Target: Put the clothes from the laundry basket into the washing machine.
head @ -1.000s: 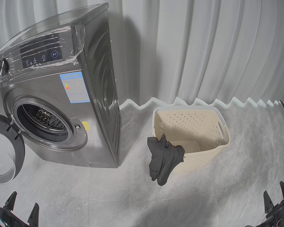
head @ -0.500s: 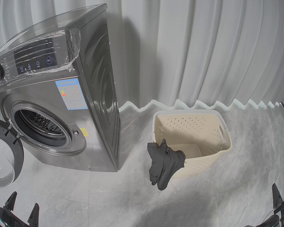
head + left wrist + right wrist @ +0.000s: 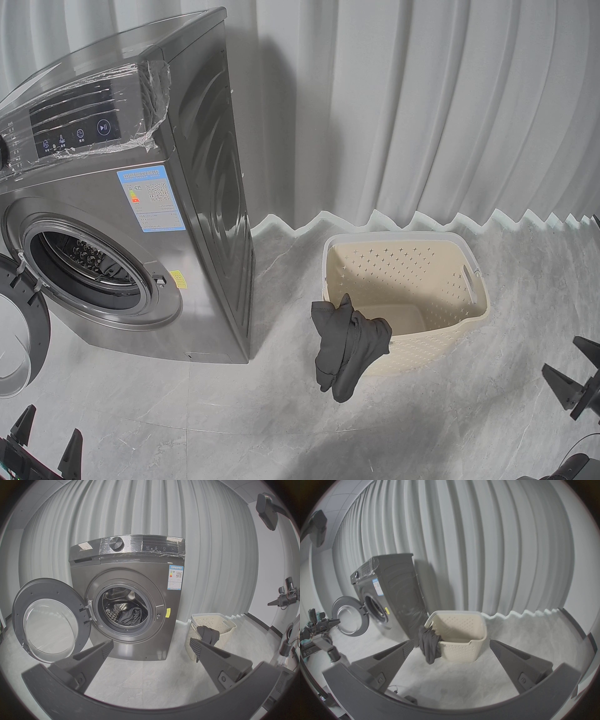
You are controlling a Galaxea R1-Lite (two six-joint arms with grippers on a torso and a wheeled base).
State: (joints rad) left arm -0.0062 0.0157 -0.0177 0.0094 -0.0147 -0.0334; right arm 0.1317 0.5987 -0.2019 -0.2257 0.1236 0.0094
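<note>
One garment (image 3: 347,347) draped over the basket (image 3: 467,294) rim.
I see the left gripper (image 3: 51,424) spread wide, empty, low by the washer (image 3: 206,187), whose door (image 3: 40,325) stands open; dark clothes (image 3: 128,616) lie inside it; the garment hangs on the basket's washer side; the right gripper (image 3: 558,354), equally spread and empty, sits low right of the basket.
</note>
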